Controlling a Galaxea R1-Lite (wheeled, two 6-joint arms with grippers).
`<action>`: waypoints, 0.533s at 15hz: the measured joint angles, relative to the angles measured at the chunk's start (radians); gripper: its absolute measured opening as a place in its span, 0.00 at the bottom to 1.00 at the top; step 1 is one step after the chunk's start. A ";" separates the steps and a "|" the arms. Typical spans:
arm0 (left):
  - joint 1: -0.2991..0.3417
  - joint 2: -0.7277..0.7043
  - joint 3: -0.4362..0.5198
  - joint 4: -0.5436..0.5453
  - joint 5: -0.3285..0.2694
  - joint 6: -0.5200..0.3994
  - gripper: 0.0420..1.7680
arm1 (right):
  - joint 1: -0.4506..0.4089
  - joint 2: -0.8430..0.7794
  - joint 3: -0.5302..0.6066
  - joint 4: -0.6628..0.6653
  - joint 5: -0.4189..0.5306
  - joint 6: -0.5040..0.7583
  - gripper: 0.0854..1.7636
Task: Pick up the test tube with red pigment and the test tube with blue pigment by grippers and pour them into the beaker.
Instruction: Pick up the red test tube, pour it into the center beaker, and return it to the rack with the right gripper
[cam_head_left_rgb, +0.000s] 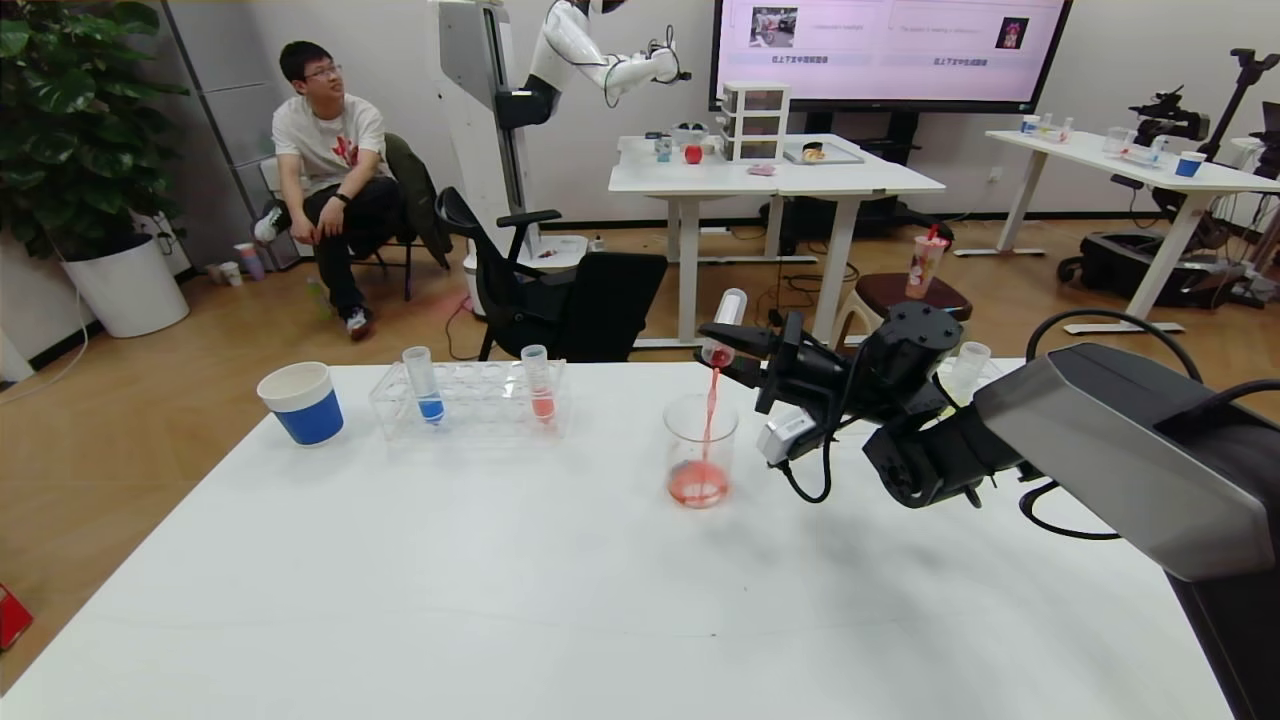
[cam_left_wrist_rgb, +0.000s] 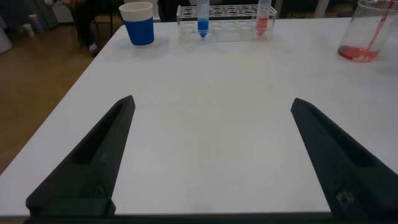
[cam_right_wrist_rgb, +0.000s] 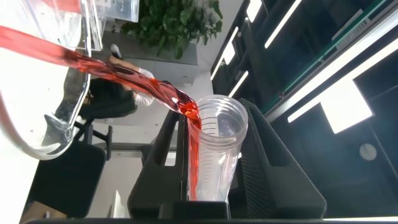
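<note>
My right gripper (cam_head_left_rgb: 726, 350) is shut on the test tube with red pigment (cam_head_left_rgb: 724, 322) and holds it tipped, mouth down, above the beaker (cam_head_left_rgb: 700, 440). A red stream runs from the tube into the beaker, where red liquid pools at the bottom. In the right wrist view the tube (cam_right_wrist_rgb: 214, 149) sits between my right gripper's (cam_right_wrist_rgb: 214, 127) fingers, liquid leaving its mouth towards the beaker rim (cam_right_wrist_rgb: 50, 134). The test tube with blue pigment (cam_head_left_rgb: 424, 385) stands in the clear rack (cam_head_left_rgb: 470, 405). My left gripper (cam_left_wrist_rgb: 212, 102) is open and empty, low over the table.
A tube of paler salmon-pink liquid (cam_head_left_rgb: 539, 385) stands in the same rack. A blue paper cup (cam_head_left_rgb: 301, 402) is left of the rack. A clear test tube stands behind my right arm. An office chair is behind the table's far edge.
</note>
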 joint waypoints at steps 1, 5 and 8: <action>0.000 0.000 0.000 0.000 0.000 0.000 0.99 | 0.005 0.001 0.001 0.001 0.000 -0.023 0.25; 0.000 0.000 0.000 0.000 0.001 0.000 0.99 | 0.019 0.001 0.005 0.001 0.000 -0.071 0.25; 0.000 0.000 0.000 0.000 0.001 0.000 0.99 | 0.022 0.000 0.008 0.001 0.000 -0.072 0.25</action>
